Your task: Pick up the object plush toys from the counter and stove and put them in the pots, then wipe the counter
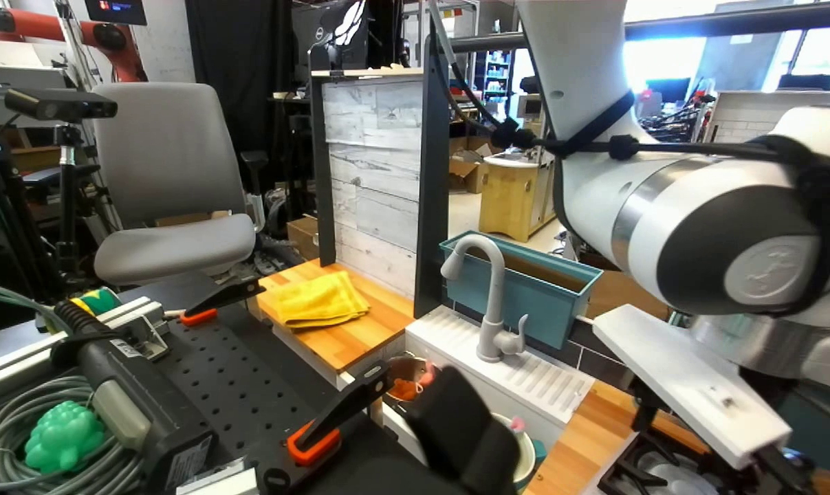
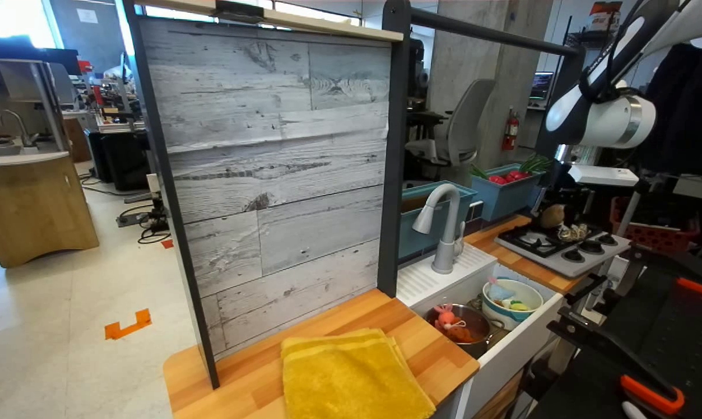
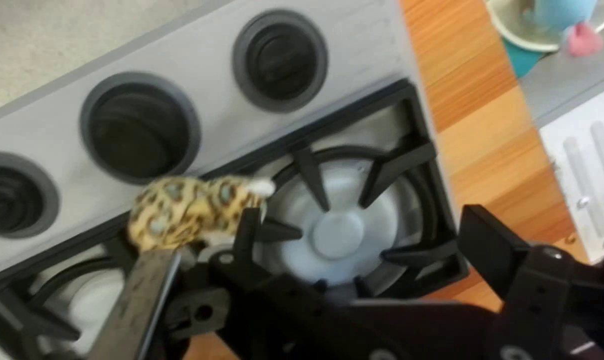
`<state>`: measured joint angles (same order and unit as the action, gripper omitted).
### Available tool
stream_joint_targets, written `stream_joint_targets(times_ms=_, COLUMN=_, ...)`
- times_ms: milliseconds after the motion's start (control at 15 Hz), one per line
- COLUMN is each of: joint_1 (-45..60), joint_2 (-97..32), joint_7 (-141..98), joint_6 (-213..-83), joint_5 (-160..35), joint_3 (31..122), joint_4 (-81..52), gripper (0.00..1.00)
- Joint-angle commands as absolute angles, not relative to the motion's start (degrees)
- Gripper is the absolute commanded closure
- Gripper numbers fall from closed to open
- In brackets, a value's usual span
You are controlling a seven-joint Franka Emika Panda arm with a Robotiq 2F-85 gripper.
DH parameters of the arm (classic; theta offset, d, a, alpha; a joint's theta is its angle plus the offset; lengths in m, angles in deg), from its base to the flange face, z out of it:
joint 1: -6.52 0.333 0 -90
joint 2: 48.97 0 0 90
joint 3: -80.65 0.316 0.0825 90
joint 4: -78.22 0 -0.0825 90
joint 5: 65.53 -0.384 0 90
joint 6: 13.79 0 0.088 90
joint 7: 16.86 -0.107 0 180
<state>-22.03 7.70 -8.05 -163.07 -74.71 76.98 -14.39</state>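
On the stove lies the spotted plush toy, across the knob-side edge of the grate, just beside the middle knob, so I judge its pickup undone. Just beyond it in an exterior view sits a rounded brown thing; whether that is another toy to collect, I can't tell. My gripper stands wide open with nothing between its fingers, above the right burner in the wrist view. The toy is outside that gap, to the left, partly hidden by the left finger; I can't tell whether they touch. I'd want a shift left before closing. Farther off, in the sink, the metal pot holds pink and orange toys, and the white pot to its right holds a pale-blue one, so much of the loading looks done. Wiping seems left for later: the yellow cloth lies on the near left counter, well apart from me.
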Motion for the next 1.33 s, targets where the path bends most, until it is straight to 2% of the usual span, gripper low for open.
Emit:
stream_joint_targets(times_ms=0, joint_1=-18.56, joint_2=9.42, joint_7=-10.46, joint_6=-159.27, joint_5=-74.73, joint_3=76.7, joint_4=-13.42, gripper=0.0)
stream_joint_targets(times_ms=533, joint_1=-13.46, joint_2=6.62, joint_7=-22.43, joint_6=-156.48, joint_5=-75.26, joint_3=71.2, joint_4=-15.63, gripper=0.0)
stream_joint_targets(times_ms=600, joint_1=-13.5, joint_2=6.21, joint_7=-23.27, joint_6=-156.58, joint_5=-74.96, joint_3=70.1, joint_4=-15.62, gripper=0.06)
stream_joint_targets(times_ms=667, joint_1=-13.5, joint_2=5.94, joint_7=-23.83, joint_6=-156.88, joint_5=-74.46, joint_3=68.99, joint_4=-15.54, gripper=0.07)
stream_joint_targets(times_ms=800, joint_1=-14.73, joint_2=6.36, joint_7=-23.26, joint_6=-159.34, joint_5=-75.06, joint_3=68.82, joint_4=-14.58, gripper=0.0)
stream_joint_targets(times_ms=933, joint_1=-14.66, joint_2=7.47, joint_7=-22.97, joint_6=-162.29, joint_5=-74.33, joint_3=68.01, joint_4=-14.08, gripper=0.01)
stream_joint_targets(times_ms=1133, joint_1=-14.61, joint_2=9.69, joint_7=-23.33, joint_6=-168.25, joint_5=-74.12, joint_3=67.29, joint_4=-13.24, gripper=0.21)
stream_joint_targets(times_ms=1267, joint_1=-13.86, joint_2=11.98, joint_7=-24.32, joint_6=-171.34, joint_5=-73.44, joint_3=66.03, joint_4=-12.06, gripper=0.15)
